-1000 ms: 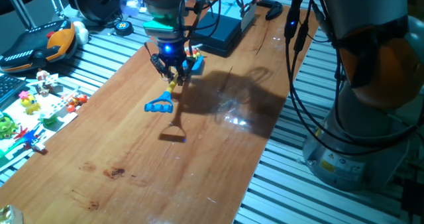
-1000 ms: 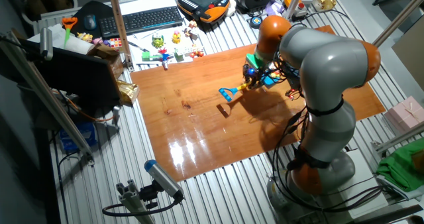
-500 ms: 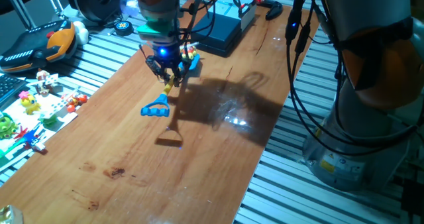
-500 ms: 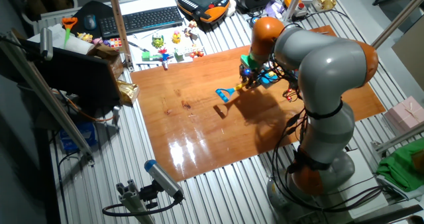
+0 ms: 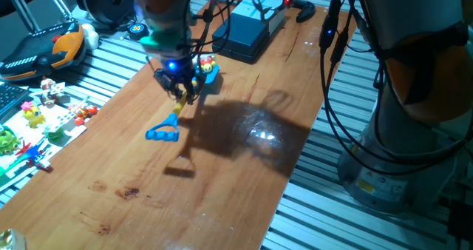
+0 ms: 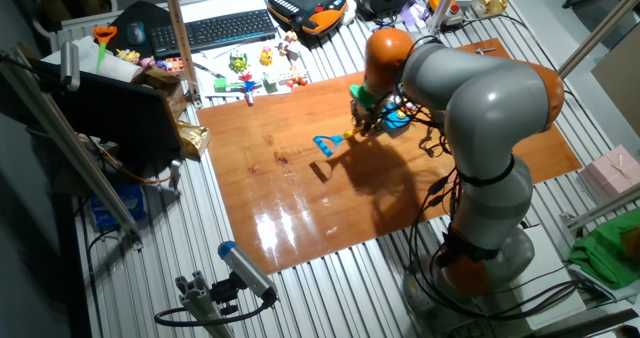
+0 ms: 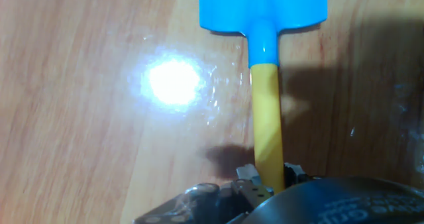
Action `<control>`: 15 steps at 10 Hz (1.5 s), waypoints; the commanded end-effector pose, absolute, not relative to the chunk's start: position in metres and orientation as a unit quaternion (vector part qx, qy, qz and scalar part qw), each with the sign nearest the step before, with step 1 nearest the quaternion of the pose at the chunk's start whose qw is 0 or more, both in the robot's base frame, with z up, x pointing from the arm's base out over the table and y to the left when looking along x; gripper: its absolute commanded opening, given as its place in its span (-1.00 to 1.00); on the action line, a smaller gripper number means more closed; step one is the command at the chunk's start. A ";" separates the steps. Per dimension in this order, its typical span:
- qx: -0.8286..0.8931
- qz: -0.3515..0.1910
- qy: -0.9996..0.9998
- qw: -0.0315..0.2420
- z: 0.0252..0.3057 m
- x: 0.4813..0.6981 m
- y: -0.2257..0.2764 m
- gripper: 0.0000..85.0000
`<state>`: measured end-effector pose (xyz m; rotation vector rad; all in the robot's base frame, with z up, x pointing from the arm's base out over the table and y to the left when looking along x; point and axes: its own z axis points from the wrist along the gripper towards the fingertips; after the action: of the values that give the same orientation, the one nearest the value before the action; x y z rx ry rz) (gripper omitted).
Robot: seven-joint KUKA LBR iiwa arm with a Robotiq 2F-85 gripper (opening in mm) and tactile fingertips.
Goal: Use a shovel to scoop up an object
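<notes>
My gripper [image 5: 177, 89] is shut on the yellow shaft of the shovel [image 5: 163, 132] and holds it tilted above the wooden board [image 5: 222, 198]. The blue handle points down and to the left, and its shadow lies apart from it on the wood. The other fixed view shows the gripper [image 6: 358, 128] and the blade [image 6: 325, 144]. In the hand view the blade [image 7: 263, 8] is at the top, and the shaft runs down into my fingers [image 7: 248, 177]. A small yellow and red thing [image 5: 206, 61] shows behind the gripper, by a blue part. I cannot tell if it is the object.
A black box [image 5: 247, 35] stands at the board's far end. Several small toys [image 5: 37, 117] lie on the slatted table left of the board. A keyboard [image 6: 215, 28] and an orange-black pendant [image 5: 44, 50] lie beyond. The robot's base [image 5: 399, 154] and cables stand at the right.
My gripper has moved left along the board with the shovel in it, toward the toy side. The blue handle and its shadow have shifted left with it.
</notes>
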<state>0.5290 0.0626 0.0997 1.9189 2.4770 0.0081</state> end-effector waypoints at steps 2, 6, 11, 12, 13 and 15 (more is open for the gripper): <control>0.617 -0.004 0.787 0.006 0.107 0.527 0.080 -0.98; 0.613 -0.009 0.790 0.010 0.108 0.519 0.103 -0.98; 0.618 -0.010 0.786 0.025 0.091 0.506 0.130 -0.98; 0.619 -0.009 0.785 0.026 0.089 0.505 0.131 -0.98; 0.620 -0.007 0.784 0.026 0.087 0.505 0.132 -0.98; 0.620 -0.005 0.784 0.031 0.080 0.503 0.136 -0.98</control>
<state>0.5025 0.1366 0.0775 1.9094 2.4129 -0.0186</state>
